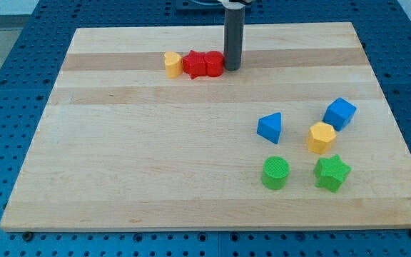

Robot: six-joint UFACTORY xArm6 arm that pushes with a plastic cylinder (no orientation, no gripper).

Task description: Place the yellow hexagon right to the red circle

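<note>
1. Nearest you, at the view's bottom, lies the front edge of the wooden board (pixel 120 214), resting on a blue perforated table (pixel 6 143).
2. Just inside that edge, toward 4 o'clock from the board's middle, you see a green cylinder (pixel 275 173) and, at its 3 o'clock and apart from it, a green star (pixel 332 173).
3. At 12 o'clock from the green star stands the yellow hexagon (pixel 321 137), the block named in the task; it sits close to the star but not touching.
4. At 9 o'clock from the hexagon you find a blue triangle (pixel 270 127); at its 1 o'clock, just beside it, a blue cube (pixel 340 113).
5. Far from this cluster, toward the view's top, a row of three blocks touches end to end: a yellow block (pixel 172 64) of unclear shape at the left, then a red block (pixel 195 63), shape uncertain, then the red circle (pixel 213 63).
6. Your dark rod (pixel 232 36) descends at the row's right end; my tip (pixel 232 68) sits at the red circle's 3 o'clock, touching or nearly so.
7. The arm carries no fingers, so no opening can be told.
</note>
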